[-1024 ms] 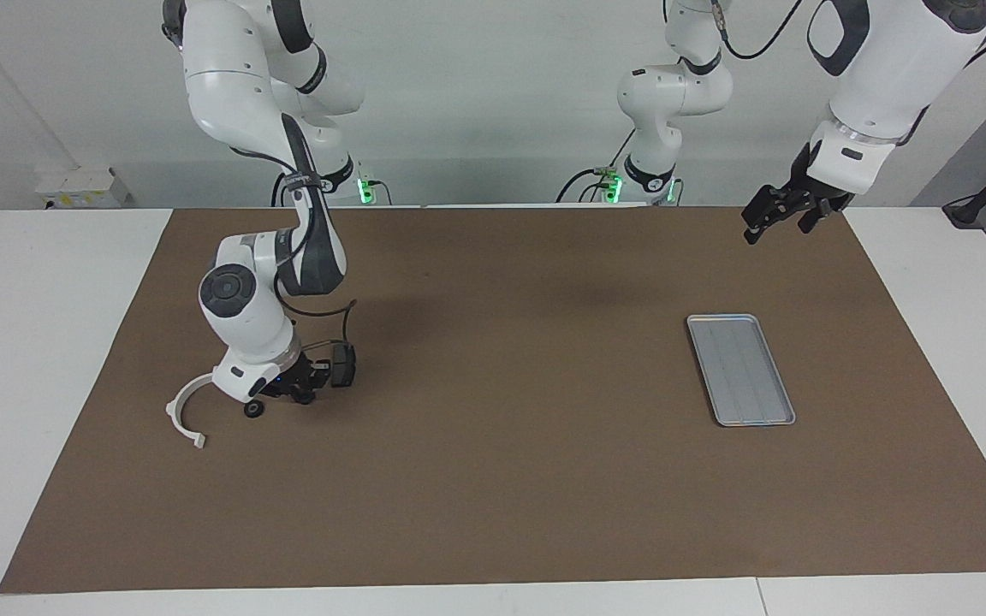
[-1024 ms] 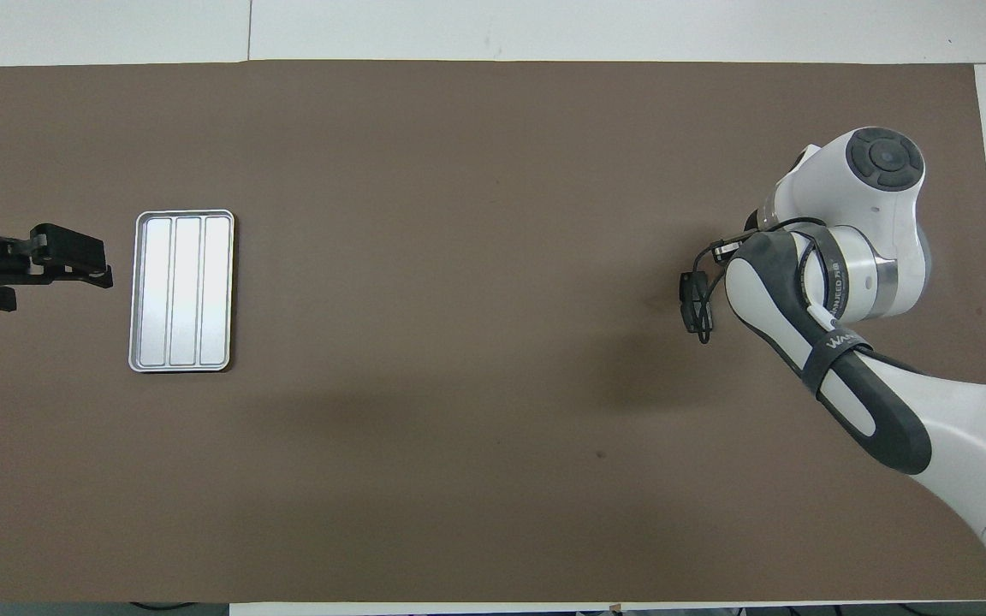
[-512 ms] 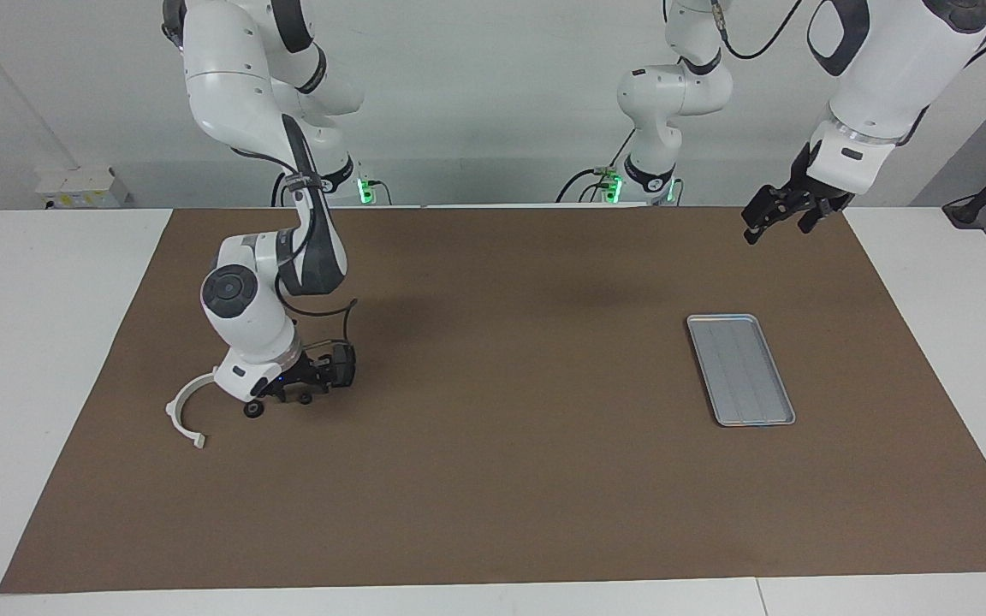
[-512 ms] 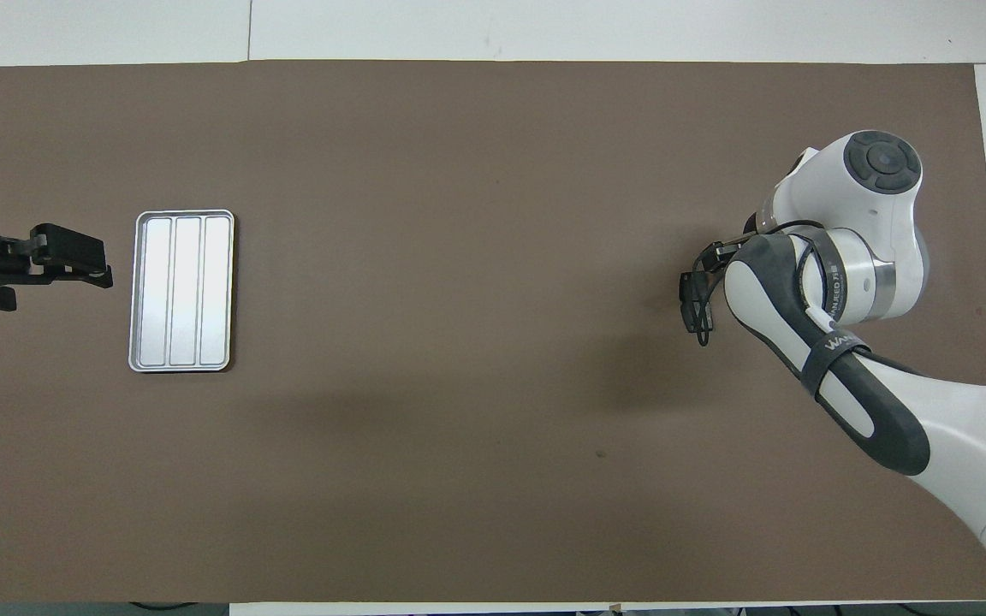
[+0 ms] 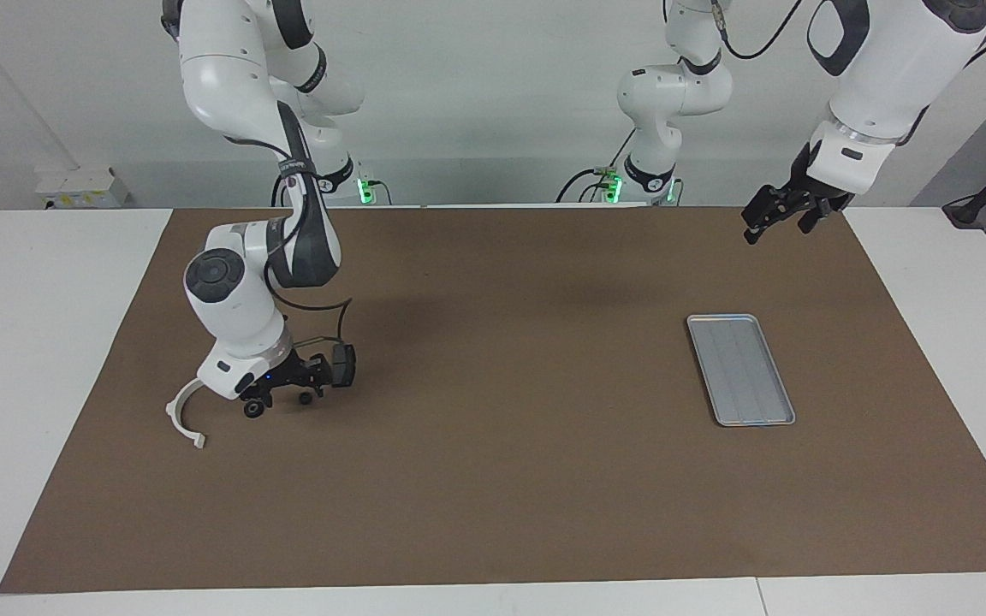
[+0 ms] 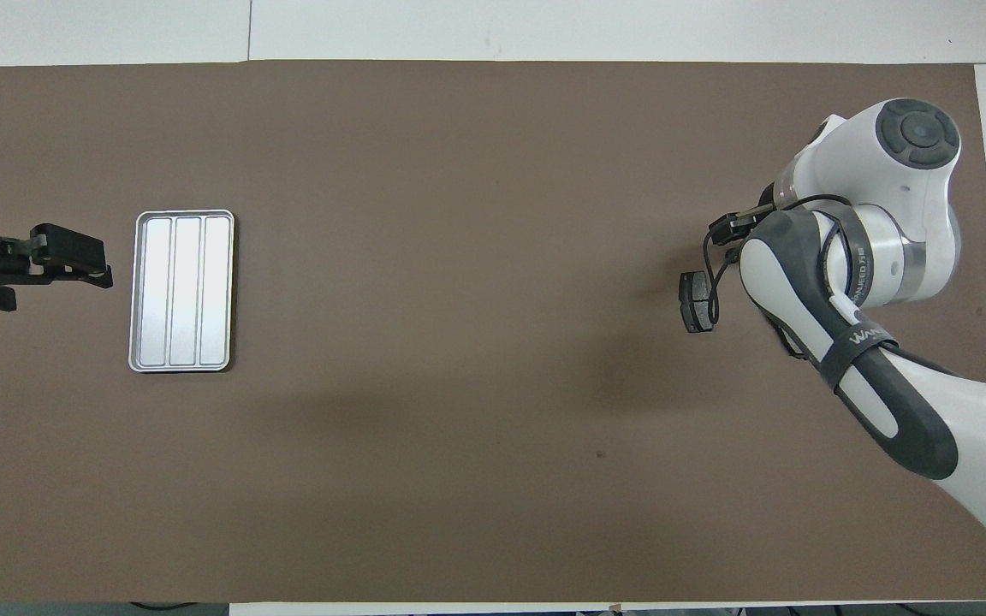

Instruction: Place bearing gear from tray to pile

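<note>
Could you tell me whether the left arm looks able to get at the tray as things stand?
Probably yes: the left hand hangs over bare mat beside the tray, and nothing lies between them.

Tray (image 5: 741, 370): silver-grey metal, lengthwise ridges. Mat (image 5: 493, 479): plain brown. Table (image 5: 39, 342): white. Semicircular bracket (image 5: 178, 419): white. Bearing gear (image 5: 252, 409): black. Brake pad (image 6: 696, 301): dark grey. Arms: white shells with dark grey joints; grippers are finished in black.
</note>
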{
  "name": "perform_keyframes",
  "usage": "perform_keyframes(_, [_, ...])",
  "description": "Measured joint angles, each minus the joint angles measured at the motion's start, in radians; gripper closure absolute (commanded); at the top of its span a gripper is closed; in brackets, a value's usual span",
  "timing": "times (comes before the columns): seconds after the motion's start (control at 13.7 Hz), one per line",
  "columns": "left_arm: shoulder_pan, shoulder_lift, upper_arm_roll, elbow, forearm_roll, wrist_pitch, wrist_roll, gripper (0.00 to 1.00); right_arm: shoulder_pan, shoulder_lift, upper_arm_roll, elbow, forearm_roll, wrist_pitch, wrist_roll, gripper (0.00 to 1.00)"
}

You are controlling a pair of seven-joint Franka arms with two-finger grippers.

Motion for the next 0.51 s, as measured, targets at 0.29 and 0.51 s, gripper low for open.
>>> perform_keyframes(0.29, [0.000, 0.000, 0.000, 0.000, 0.000, 0.000, 0.000, 0.00, -0.001, -0.117, -0.005, 0.079, 0.000, -0.148, 0.024, 0.00])
perform_keyframes(0.51, [0.000, 0.000, 0.000, 0.000, 0.000, 0.000, 0.000, 0.00, -0.005, -0.245, -0.008, 0.114, 0.000, -0.285, 0.025, 0.00])
